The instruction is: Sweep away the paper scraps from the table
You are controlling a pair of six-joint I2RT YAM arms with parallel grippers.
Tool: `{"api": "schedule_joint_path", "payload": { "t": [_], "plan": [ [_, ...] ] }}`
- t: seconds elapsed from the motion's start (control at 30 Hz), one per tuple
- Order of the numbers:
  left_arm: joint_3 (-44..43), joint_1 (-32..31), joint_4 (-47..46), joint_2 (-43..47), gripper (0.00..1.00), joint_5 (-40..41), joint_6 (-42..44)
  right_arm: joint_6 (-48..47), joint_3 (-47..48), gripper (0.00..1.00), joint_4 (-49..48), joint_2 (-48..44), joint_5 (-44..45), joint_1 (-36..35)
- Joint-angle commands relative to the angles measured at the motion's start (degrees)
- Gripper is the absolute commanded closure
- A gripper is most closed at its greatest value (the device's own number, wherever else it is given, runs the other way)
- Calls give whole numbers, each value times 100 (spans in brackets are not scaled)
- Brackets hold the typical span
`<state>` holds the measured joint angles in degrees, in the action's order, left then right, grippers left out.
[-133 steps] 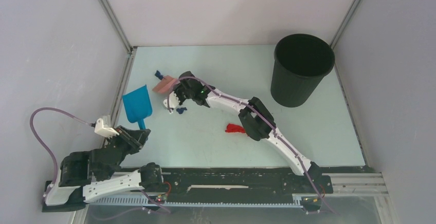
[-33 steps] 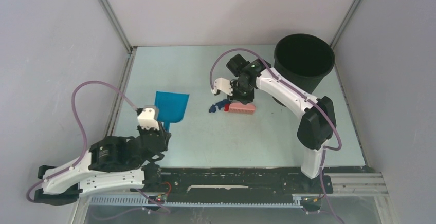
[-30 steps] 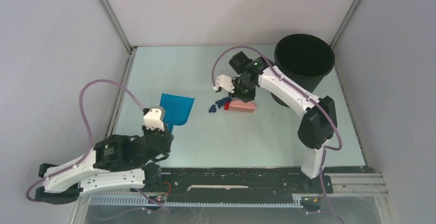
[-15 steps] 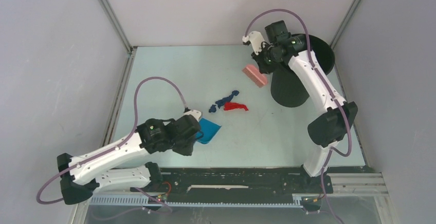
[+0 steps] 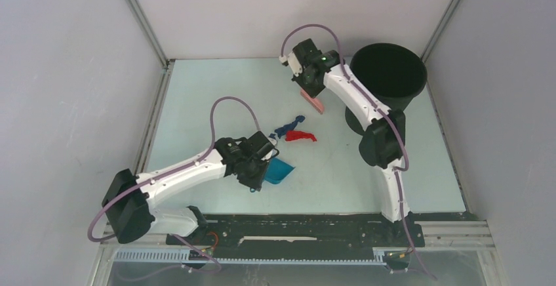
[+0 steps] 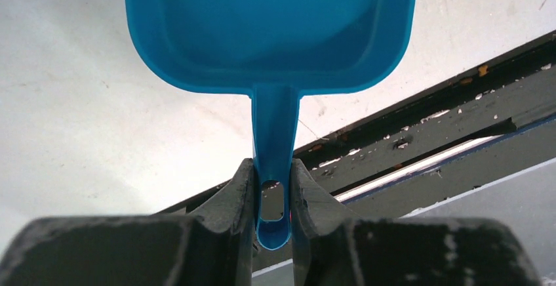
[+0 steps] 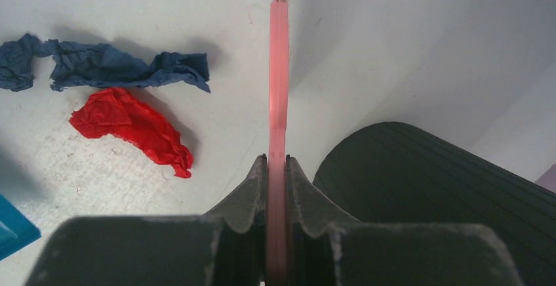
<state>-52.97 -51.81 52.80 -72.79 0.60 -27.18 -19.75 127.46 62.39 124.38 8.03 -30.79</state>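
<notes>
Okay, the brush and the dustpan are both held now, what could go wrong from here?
The dustpan, held by the left pincer, does not look lined up with the blue scrap and red scrap; a sweep might send them beside it. The right pincer grips the pink brush by a thin edge, so it could twist under pressure. The brush hangs close to the black bin and might knock it.

left gripper (image 6: 272,173) clamped, right gripper (image 7: 277,165) clamped, outstretched
</notes>
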Motion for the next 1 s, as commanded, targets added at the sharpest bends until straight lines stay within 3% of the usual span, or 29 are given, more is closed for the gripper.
{"api": "schedule_joint_path", "payload": {
  "t": [0.0,0.47,0.97],
  "plan": [
    [77,176,-583,-205,100,-307,253,268,215,100,78,45,427,-331],
    [-185,566,-813,-1052,100,-134,760,647,41,100,672,190,-1610,-795],
    [0,562,-1035,-754,100,337,684,646,-299,100,1545,-419,-3581,-929]
  ]
}}
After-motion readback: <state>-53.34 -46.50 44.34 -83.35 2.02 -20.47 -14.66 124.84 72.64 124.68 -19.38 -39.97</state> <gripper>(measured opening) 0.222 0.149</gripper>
